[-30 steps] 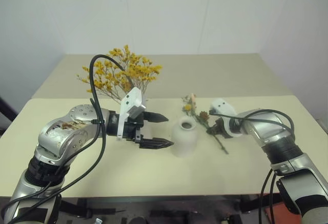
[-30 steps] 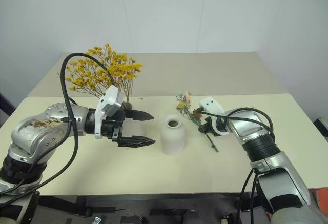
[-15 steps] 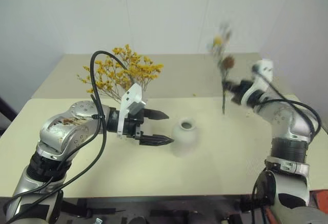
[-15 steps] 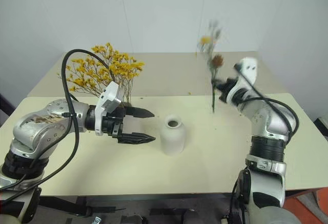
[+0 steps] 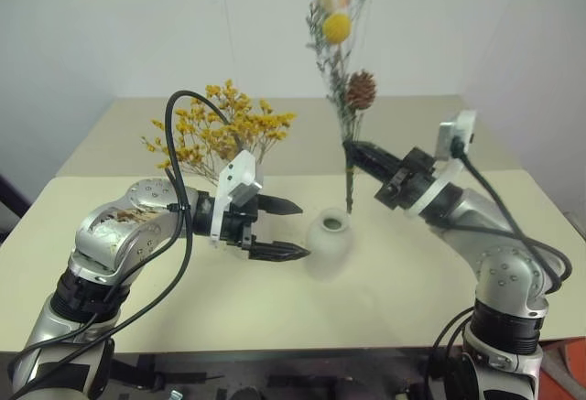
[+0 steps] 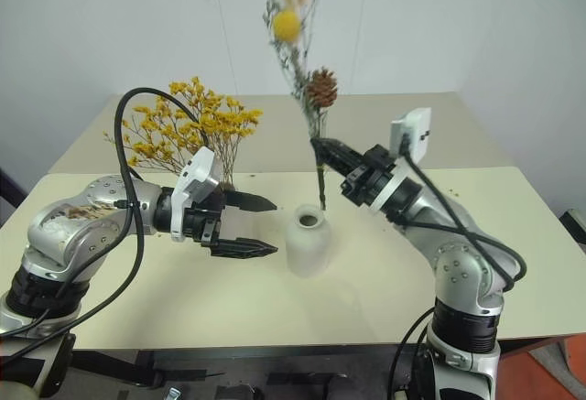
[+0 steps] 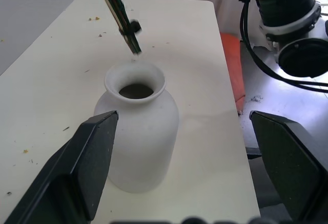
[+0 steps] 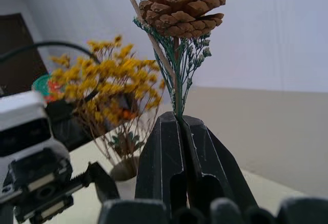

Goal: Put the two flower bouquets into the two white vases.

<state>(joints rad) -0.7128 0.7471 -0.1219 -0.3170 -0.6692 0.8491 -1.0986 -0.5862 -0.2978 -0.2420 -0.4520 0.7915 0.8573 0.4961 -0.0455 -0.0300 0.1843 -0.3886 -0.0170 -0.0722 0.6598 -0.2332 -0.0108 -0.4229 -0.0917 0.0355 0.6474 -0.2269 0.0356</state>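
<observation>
Left wrist view gives us the stem tip above the short vase (image 7: 137, 147) between spread left hand (image 5: 282, 230) fingers, while right wrist view confirms the right hand (image 8: 180, 126) pinching the mixed bunch (image 5: 346, 80).

Left gripper (image 5: 286, 229) fingers spread; right gripper (image 5: 352, 151) fingers pinched, raised.

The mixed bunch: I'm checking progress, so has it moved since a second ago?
Yes. The mixed bunch was lying on the table right of the short vase; now the right gripper holds it upright above the vase.
</observation>
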